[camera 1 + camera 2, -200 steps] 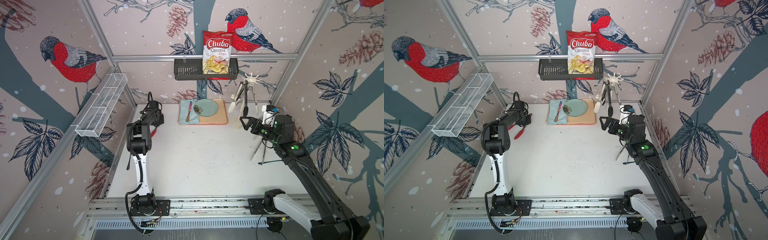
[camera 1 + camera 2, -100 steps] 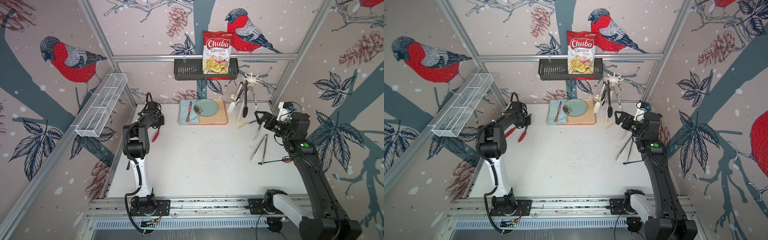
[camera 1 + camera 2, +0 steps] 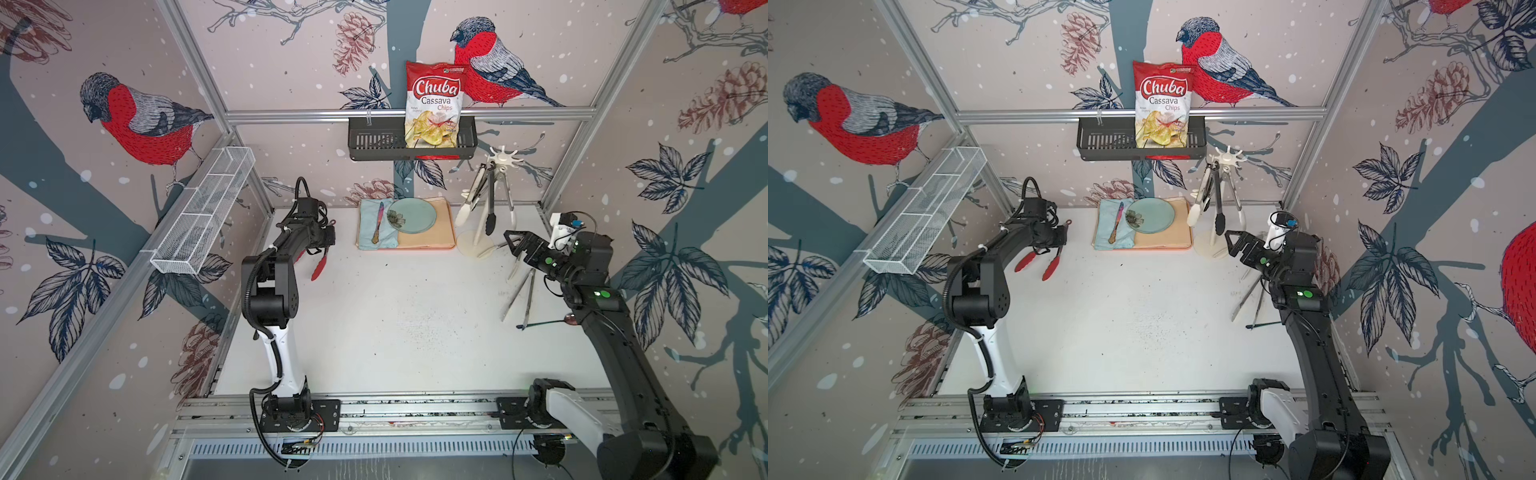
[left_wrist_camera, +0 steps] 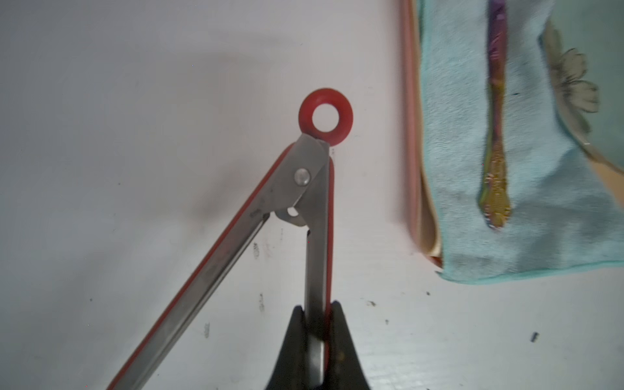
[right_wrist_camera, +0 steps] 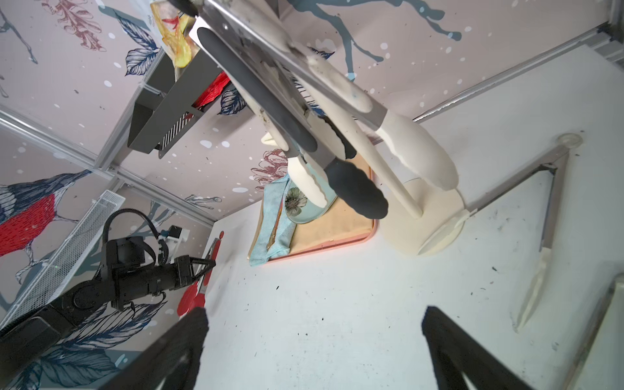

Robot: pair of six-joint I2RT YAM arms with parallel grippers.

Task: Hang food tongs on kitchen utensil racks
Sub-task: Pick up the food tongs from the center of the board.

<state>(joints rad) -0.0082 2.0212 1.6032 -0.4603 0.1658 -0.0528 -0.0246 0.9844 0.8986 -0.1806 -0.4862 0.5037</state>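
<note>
The left gripper (image 4: 317, 312) has its fingers (image 4: 293, 341) clamped together on one steel arm of the red-tipped tongs (image 4: 315, 236); the second arm splays free to one side, so the V stands open. The tongs' long axis runs straight out ahead of the fingers, with the red loop (image 4: 305, 116) at the far end, over bare bench (image 4: 135, 135) and clear of the blue cloth (image 4: 557, 219). In a top view the red tips (image 3: 1050, 266) trail back under the wrist; whether they touch the bench I cannot tell, and the wrist view cuts them off.

The rack (image 3: 503, 157) stands well apart, across the bench in the back right corner, so my judgement is that the loop must lead that way. White-tipped tongs (image 3: 464, 210) and black-tipped tongs (image 3: 490, 218) already hang there. The right gripper (image 3: 513, 242), fingers wide apart and empty, is far nearer the rack, just beside its base; further tongs (image 3: 517, 297) lie on the bench near it. Which crown hooks are free is too small to make out.
</note>
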